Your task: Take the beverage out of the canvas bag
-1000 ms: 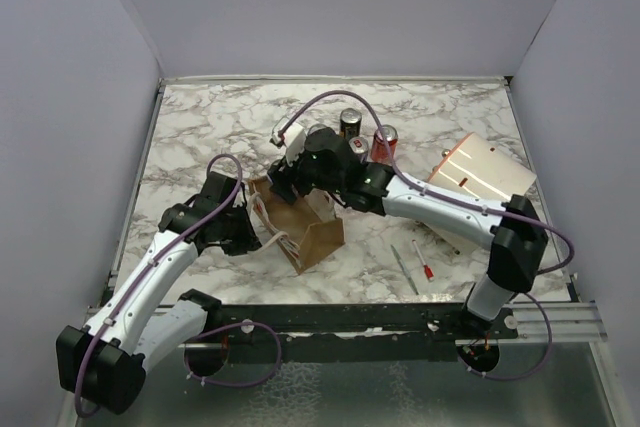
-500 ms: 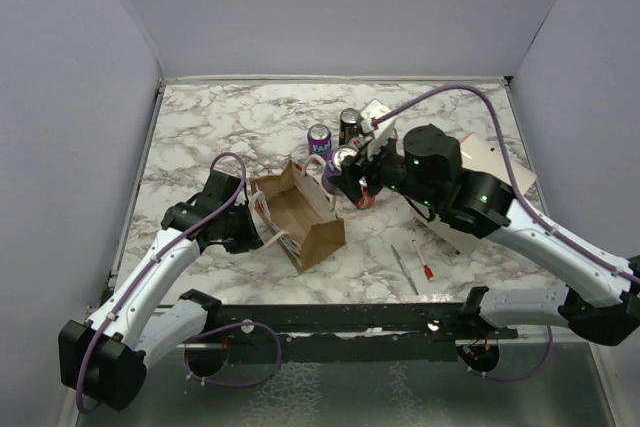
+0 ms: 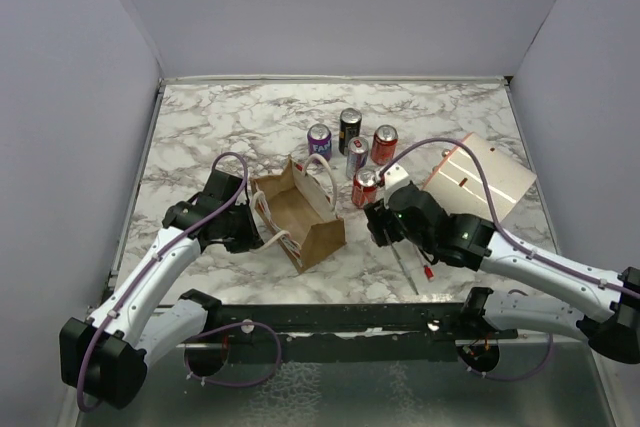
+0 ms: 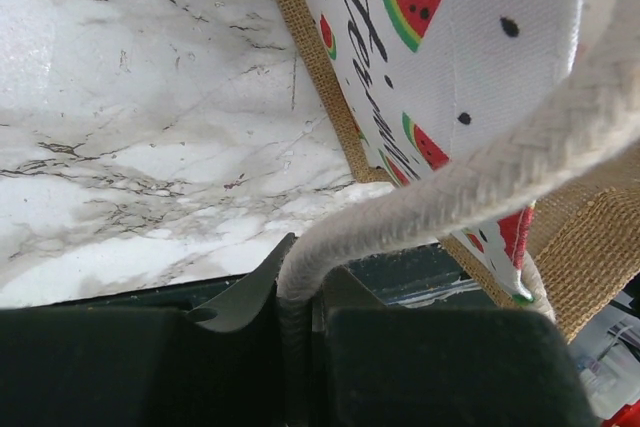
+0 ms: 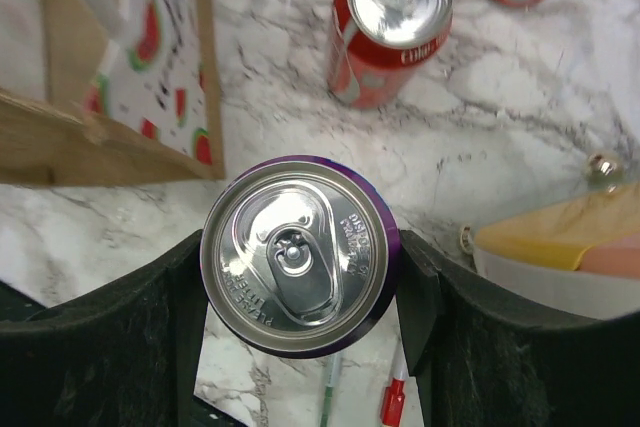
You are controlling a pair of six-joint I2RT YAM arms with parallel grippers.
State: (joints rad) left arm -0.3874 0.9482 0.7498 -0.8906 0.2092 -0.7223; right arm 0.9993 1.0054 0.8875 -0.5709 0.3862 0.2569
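The tan canvas bag stands open on the marble table, left of centre, and its inside looks empty from above. My left gripper is shut on the bag's white rope handle at the bag's near-left side; the wrist view shows the jaws pinching the rope. My right gripper is to the right of the bag. It is shut on an upright purple beverage can, held clear of the bag. The watermelon-print side of the bag shows at the left of the right wrist view.
Several cans stand behind and right of the bag: purple, black, red, silver and a nearer red one. A cream cylinder lies at the right. A green pen and a red pen lie under the right gripper.
My right arm has come away from the bag's opening and swung right and toward the near edge, carrying the purple can. The left gripper has kept its hold on the handle.
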